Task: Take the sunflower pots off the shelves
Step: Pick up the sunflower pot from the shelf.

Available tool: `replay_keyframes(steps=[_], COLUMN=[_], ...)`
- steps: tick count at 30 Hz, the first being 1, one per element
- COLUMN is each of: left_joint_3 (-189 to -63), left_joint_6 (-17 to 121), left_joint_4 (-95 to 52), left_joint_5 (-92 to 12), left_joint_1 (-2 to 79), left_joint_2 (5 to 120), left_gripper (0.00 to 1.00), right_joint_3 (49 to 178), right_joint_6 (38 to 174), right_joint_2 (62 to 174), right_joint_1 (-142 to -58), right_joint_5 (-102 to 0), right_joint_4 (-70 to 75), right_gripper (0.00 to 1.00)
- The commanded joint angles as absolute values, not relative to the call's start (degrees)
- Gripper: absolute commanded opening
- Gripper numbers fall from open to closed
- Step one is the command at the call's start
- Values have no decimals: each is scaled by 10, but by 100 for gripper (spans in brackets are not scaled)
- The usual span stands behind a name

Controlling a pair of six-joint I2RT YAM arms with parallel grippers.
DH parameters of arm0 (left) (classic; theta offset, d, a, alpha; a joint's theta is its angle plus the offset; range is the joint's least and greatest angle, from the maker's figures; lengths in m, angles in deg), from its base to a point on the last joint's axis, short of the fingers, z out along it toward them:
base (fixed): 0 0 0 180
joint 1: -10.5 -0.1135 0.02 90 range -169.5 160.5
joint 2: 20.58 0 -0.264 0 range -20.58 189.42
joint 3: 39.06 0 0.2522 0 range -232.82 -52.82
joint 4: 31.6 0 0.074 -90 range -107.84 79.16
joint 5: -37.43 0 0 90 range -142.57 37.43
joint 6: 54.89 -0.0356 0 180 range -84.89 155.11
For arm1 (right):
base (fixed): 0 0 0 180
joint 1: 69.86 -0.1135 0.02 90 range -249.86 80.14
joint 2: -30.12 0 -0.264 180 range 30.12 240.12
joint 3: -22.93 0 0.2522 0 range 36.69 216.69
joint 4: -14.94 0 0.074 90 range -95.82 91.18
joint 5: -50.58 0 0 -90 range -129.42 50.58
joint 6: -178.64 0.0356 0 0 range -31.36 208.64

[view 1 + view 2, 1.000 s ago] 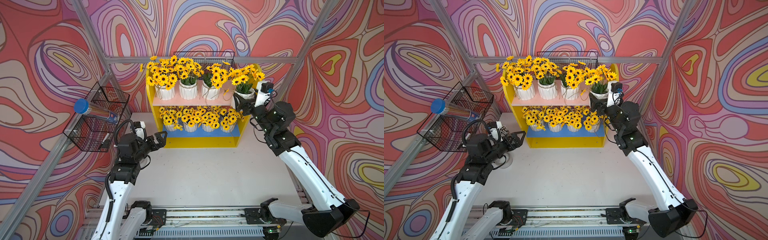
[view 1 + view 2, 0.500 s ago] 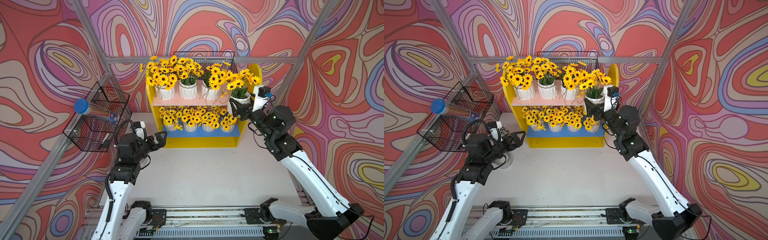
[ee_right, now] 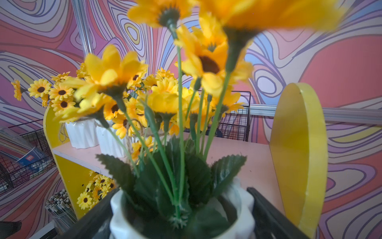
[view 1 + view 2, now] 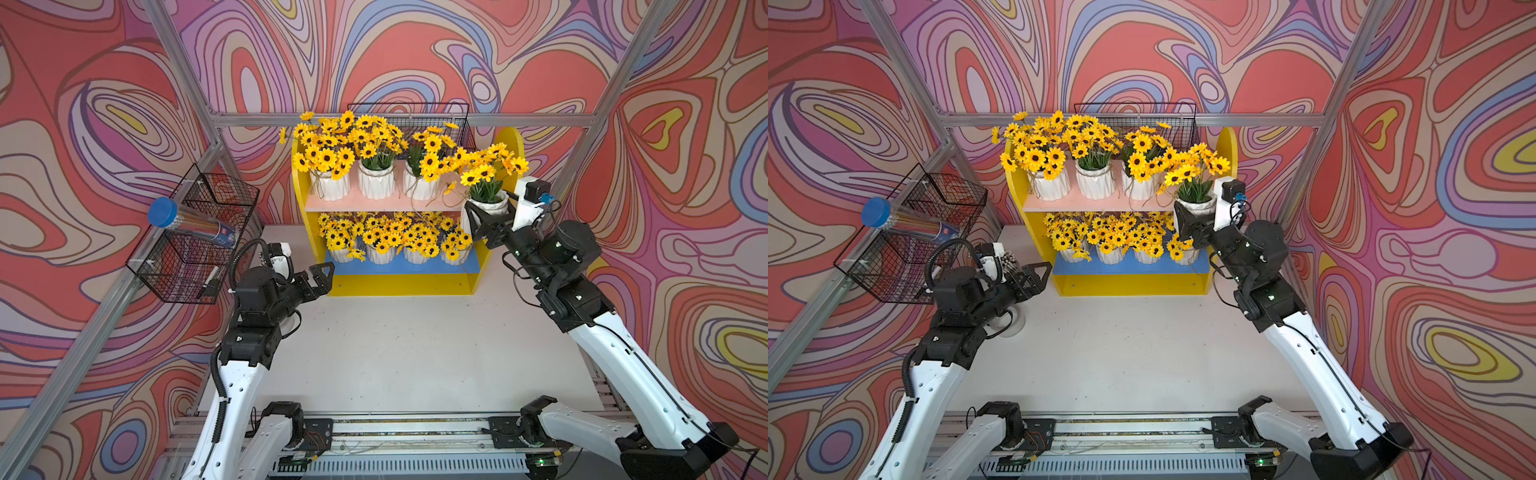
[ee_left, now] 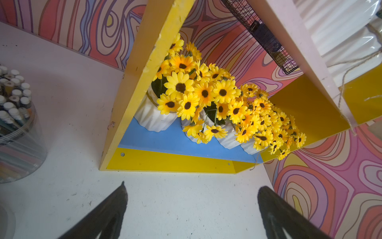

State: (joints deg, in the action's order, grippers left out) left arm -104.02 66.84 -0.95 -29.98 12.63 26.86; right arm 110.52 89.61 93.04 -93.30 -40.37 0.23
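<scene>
**Right claw drawing a sunflower pot off the upper board**

The right claw [image 3: 182,215] is gripping a small white ribbed sunflower pot [image 4: 489,206], upright with its stems pointing up. Since a second ago it is coming forward and down, off the pale pink upper board [image 4: 374,204] of the yellow shelves [image 4: 399,286]. Three pots [image 4: 376,183] are sitting there, and four pots [image 4: 380,254] are on the blue lower board [image 4: 399,268]. The left claw [image 5: 193,186] is hovering wide open and empty over the white worktop [image 4: 415,353]. The label on the blue-capped clear tube [image 4: 195,224] is too small to read.
</scene>
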Motion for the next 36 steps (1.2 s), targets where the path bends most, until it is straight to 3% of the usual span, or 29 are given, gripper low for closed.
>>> replay_keyframes(steps=[1, 9, 36], left_joint_3=[-1035, -1035, -1035], left_joint_6=[672, 673, 670], left_joint_4=[-22, -23, -23], left_joint_5=[-290, -289, -288], left_joint_1=[122, 122, 122], left_joint_2=[271, 275, 278], left_gripper=[100, 100, 100], right_joint_3=[1102, 1091, 1046], right_joint_6=[895, 884, 935], right_joint_2=[908, 882, 891], right_joint_1=[-935, -936, -945], right_joint_5=[-396, -379, -473], right_joint_4=[39, 34, 25], right_gripper=[0, 0, 0])
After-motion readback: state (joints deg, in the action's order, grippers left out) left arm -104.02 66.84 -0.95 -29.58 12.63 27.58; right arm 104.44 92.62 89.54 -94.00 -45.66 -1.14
